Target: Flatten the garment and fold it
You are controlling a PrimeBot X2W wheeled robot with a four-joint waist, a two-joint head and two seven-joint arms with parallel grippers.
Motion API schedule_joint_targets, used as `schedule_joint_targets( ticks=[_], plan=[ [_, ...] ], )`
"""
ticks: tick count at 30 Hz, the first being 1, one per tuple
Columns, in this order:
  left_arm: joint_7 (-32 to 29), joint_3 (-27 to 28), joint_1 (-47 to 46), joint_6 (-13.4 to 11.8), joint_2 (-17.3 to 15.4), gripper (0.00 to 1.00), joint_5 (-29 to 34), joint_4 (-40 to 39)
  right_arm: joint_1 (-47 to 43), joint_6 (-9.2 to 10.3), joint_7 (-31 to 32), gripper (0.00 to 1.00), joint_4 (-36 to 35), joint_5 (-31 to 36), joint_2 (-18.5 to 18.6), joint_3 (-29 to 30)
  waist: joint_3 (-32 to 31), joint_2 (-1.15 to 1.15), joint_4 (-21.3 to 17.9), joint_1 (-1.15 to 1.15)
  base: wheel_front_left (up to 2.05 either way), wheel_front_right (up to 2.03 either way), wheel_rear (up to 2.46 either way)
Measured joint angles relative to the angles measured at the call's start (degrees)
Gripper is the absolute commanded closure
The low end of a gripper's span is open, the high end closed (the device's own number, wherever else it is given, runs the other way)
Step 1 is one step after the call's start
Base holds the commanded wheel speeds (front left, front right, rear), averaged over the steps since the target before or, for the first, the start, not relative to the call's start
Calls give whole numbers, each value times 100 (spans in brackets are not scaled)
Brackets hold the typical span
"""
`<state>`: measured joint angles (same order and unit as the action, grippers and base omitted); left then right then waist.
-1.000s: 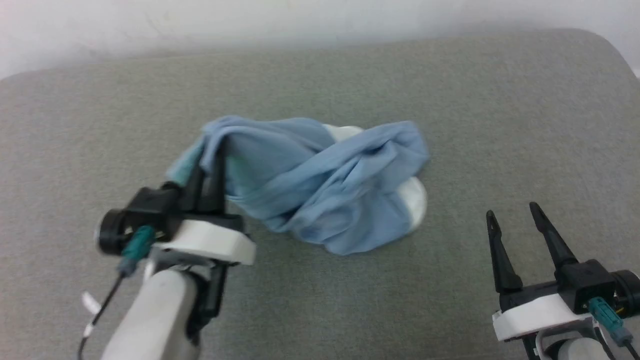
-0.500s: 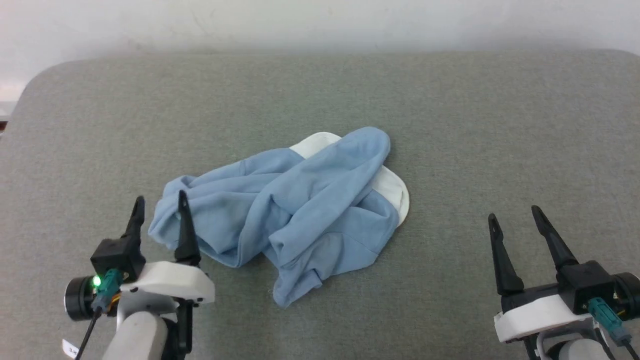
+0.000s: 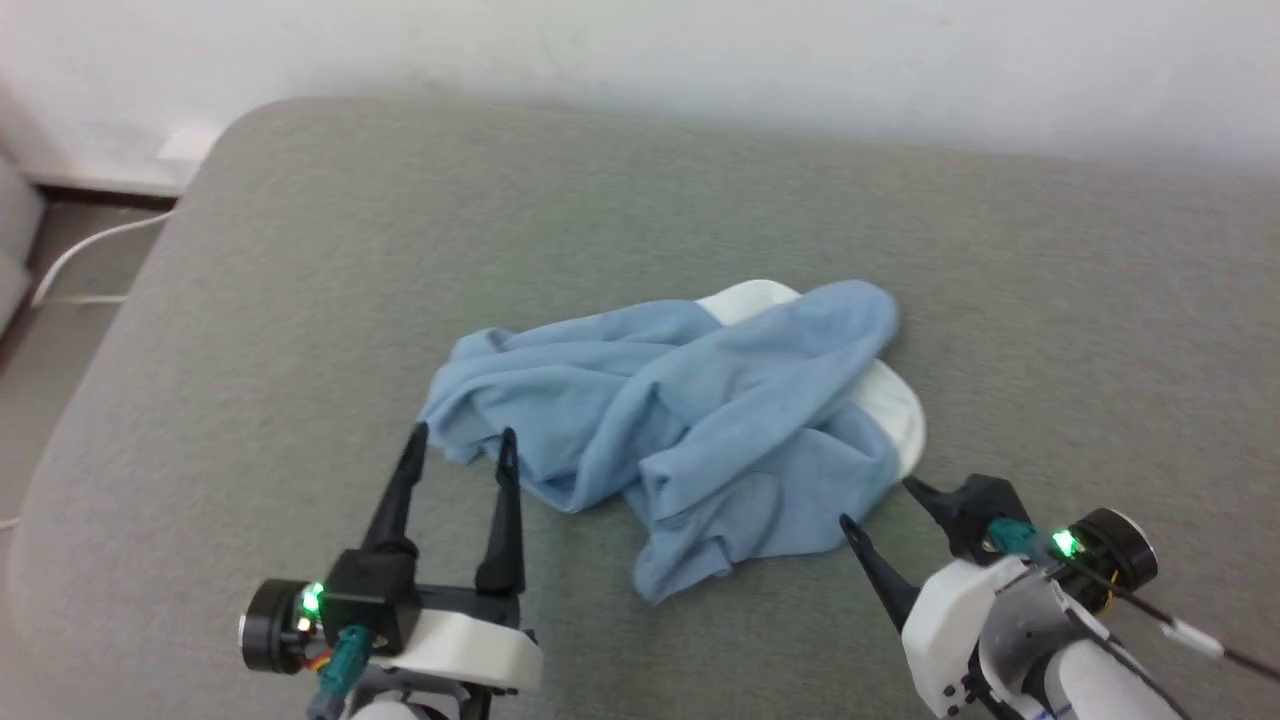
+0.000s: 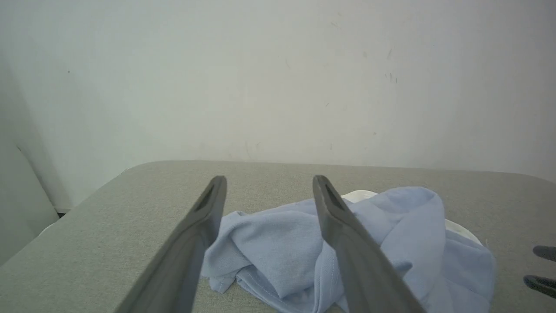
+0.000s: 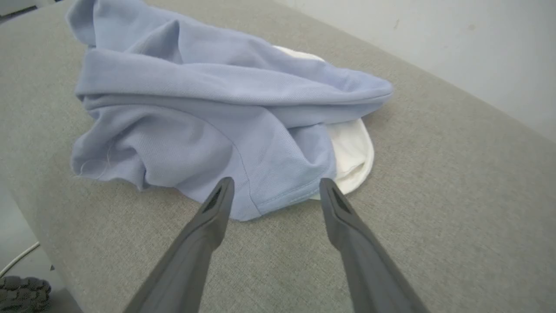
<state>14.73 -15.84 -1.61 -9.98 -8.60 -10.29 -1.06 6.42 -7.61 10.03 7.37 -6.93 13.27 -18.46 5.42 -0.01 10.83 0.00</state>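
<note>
Currently your left gripper point(image 3: 463, 433) and right gripper point(image 3: 878, 502) stand spread and empty at the near edges of the shirt point(image 3: 690, 420), heaped mid-table point(image 3: 300, 250). Risk: you pinch several twisted layers together, and pulling tightens the tangle. Soft blue knit, white collar peeking out, grey woven tabletop.

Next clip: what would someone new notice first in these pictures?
A crumpled light blue shirt lies bunched in the middle of the grey padded surface, white collar peeking out on its right. Two open grippers flank it, the left gripper at its near left edge and the right gripper at its near right; neither holds it.
</note>
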Motion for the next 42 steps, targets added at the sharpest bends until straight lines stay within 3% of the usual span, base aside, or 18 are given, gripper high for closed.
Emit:
schedule_joint_targets(
  ticks=[6, 16, 17, 18, 24, 31, 34, 35, 36, 37, 42],
  plan=[
    [0, -66, 64, 201, 227, 0, 111, 143, 590, 0, 866, 0, 779, -486, 321, -401, 0, 0, 507, 0, 0, 0, 0],
    [0, 31, 65, 368, 390, 0, 186, 234, 977, 1, 856, 0, 1863, -561, 291, -409, 118, 0, 1200, 0, 0, 0, 0],
    [0, 51, 65, 388, 398, 0, 192, 241, 1009, 1, 832, 66, 1928, -546, 305, -426, 133, 0, 1235, 0, 0, 0, 0],
    [0, 73, 65, 390, 407, 0, 205, 245, 1039, 1, 788, 100, 1970, -524, 316, -438, 149, 0, 1260, 0, 0, 0, 0],
    [0, 188, 97, 465, 464, 0, 244, 328, 1111, -7, 635, 100, 2007, -488, 498, -391, 136, 1, 1170, 1, 0, 0, 0],
    [0, 259, 133, 590, 483, 0, 293, 396, 1014, -1, 856, 100, 1547, -279, 1545, 96, -6, 1, 783, 1, 0, 0, 0],
    [0, 236, 133, 637, 494, 0, 301, 457, 898, -1, 870, 100, 1508, -276, 1720, 310, -53, 1, 593, 1, 0, 0, 0],
    [0, 216, 133, 647, 498, 0, 301, 498, 843, -1, 866, 71, 1521, -264, 1736, 326, -64, 1, 531, 0, 0, 0, 0],
    [0, 191, 132, 648, 501, 0, 301, 547, 789, -1, 843, 9, 1540, -236, 1737, 347, -74, 1, 470, 0, 0, 0, 0],
    [0, 157, 130, 669, 506, 0, 301, 601, 736, -1, 779, 0, 1562, -205, 1711, 410, -80, 1, 410, 0, 0, 0, 0],
    [0, -18, 121, 820, 530, 0, 211, 865, 650, -1, 414, 0, 1446, -183, 1290, 935, -88, 1, 112, 0, 0, 0, 0]
  ],
)
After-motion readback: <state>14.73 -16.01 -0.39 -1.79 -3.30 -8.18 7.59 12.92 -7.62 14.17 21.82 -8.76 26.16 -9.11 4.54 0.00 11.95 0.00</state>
